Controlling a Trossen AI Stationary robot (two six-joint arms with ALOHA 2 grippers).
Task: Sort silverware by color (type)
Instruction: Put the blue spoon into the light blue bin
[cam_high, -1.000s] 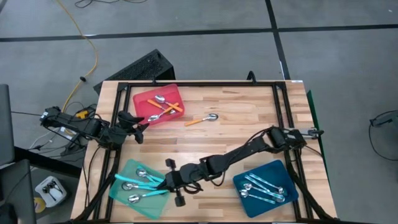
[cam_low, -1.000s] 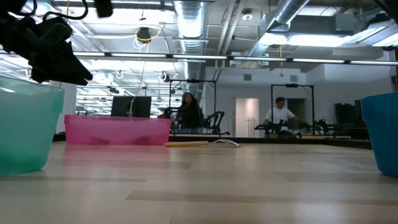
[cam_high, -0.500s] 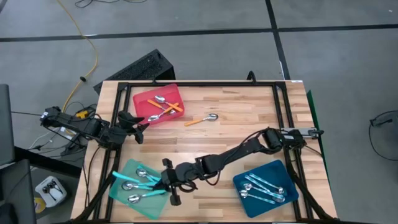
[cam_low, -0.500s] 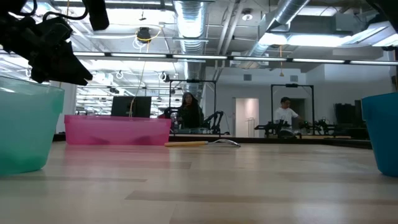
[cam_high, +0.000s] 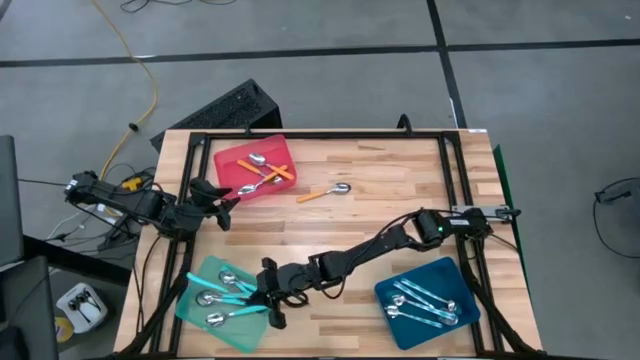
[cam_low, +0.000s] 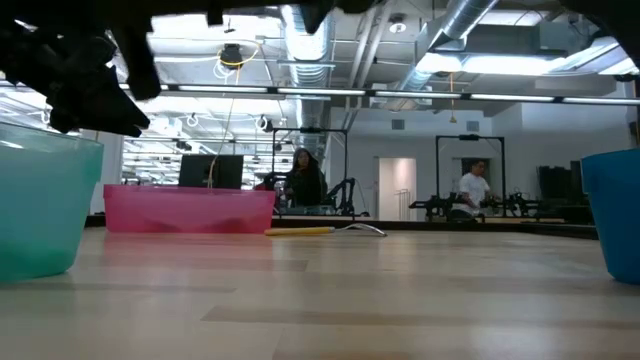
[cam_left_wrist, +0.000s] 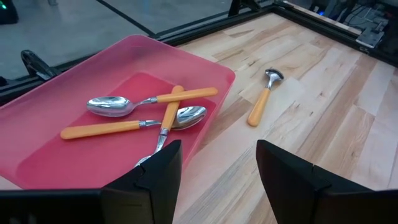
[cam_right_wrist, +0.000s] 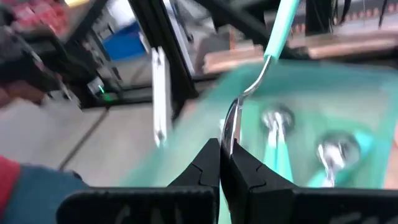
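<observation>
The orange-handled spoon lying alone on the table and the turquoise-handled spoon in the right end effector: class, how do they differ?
The orange-handled spoon lies flat on the bare wooden table, untouched; the turquoise-handled spoon is pinched in the right end effector over the mint-green tray. One handle is orange, the other turquoise. Both have shiny metal bowls and thin coloured handles.

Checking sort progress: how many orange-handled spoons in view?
4. Three lie crossed in the red tray. One orange spoon lies loose on the table beside the tray. None looks hidden.
</observation>
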